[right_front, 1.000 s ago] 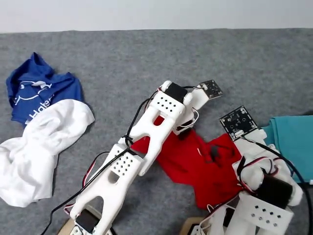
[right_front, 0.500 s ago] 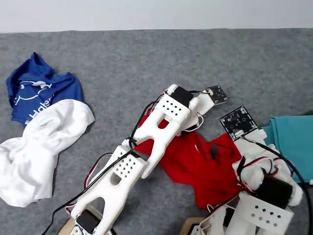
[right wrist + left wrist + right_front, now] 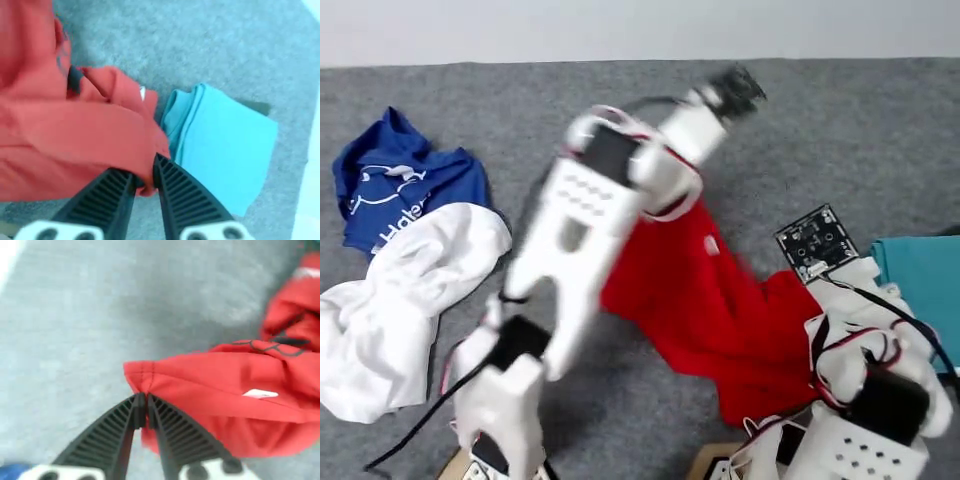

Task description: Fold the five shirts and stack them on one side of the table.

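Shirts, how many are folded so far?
Two look done: the teal shirt lies folded near the right edge of the table, on top of a dark folded one. The red shirt is in hand, pinched by the left claw and the right claw. The blue shirt and white shirt lie crumpled, waiting.

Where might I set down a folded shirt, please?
Free: the far-right table beyond the teal shirt, and the far strip right of the blue shirt. Crowded: the middle, where left tool and right tool hold the red shirt.
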Robot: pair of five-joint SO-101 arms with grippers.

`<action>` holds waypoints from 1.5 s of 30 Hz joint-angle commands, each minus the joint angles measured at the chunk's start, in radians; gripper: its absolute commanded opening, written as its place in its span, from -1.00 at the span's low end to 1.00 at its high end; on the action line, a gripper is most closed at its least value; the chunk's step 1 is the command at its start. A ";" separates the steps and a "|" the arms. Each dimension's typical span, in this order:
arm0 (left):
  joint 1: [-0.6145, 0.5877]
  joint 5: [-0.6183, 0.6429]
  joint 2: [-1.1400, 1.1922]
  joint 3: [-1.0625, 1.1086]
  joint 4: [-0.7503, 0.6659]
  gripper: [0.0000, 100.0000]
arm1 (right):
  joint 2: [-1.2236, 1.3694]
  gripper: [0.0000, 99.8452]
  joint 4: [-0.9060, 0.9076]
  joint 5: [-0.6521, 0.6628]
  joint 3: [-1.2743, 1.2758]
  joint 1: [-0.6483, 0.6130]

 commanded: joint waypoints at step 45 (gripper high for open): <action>-0.519 -0.015 -1.389 0.361 0.018 -1.00 | 0.047 -0.98 0.278 -0.150 -1.272 -0.079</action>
